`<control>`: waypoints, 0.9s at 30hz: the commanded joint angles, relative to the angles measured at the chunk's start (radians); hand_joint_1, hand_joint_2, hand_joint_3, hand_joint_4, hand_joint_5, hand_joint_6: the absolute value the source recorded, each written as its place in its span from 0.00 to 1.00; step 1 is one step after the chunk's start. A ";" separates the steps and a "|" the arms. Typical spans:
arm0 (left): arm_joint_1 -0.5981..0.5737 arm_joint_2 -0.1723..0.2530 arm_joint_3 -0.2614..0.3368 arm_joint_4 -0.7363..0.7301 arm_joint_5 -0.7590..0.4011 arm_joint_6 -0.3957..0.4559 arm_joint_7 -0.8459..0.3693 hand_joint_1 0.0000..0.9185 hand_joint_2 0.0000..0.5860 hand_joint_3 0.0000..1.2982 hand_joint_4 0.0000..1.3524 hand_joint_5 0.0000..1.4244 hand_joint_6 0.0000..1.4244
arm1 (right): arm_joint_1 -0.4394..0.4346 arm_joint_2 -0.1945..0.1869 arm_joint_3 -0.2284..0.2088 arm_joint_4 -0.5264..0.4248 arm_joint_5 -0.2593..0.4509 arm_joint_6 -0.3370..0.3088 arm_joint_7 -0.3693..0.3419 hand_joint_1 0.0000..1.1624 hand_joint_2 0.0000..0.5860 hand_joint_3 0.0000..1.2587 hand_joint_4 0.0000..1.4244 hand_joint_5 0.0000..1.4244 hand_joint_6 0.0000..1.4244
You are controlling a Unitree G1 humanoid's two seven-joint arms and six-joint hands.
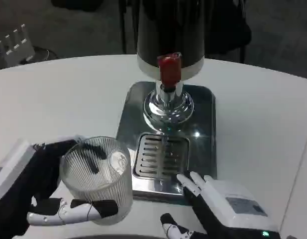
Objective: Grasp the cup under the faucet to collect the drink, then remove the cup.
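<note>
Leftward, cup (gripped) beside tray

Left robot hand holds clear cup beside dispenser's drip tray.

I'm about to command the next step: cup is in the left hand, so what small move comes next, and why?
Probably shift the cup right and forward onto the drip grate. The left hand holds it upright but left of the tray, not below the red tap.

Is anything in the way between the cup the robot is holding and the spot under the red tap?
Nothing visible. The left hand holds the cup just left of the drip grate, which lies bare below the red tap. The right hand rests nearer, off that path.
</note>
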 commanded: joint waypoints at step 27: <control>-0.046 0.001 -0.025 0.017 -0.002 0.017 -0.004 0.52 0.28 0.82 0.91 1.00 1.00 | 0.007 0.068 0.022 -0.038 -0.042 0.057 0.004 0.18 0.79 0.07 0.00 0.00 0.00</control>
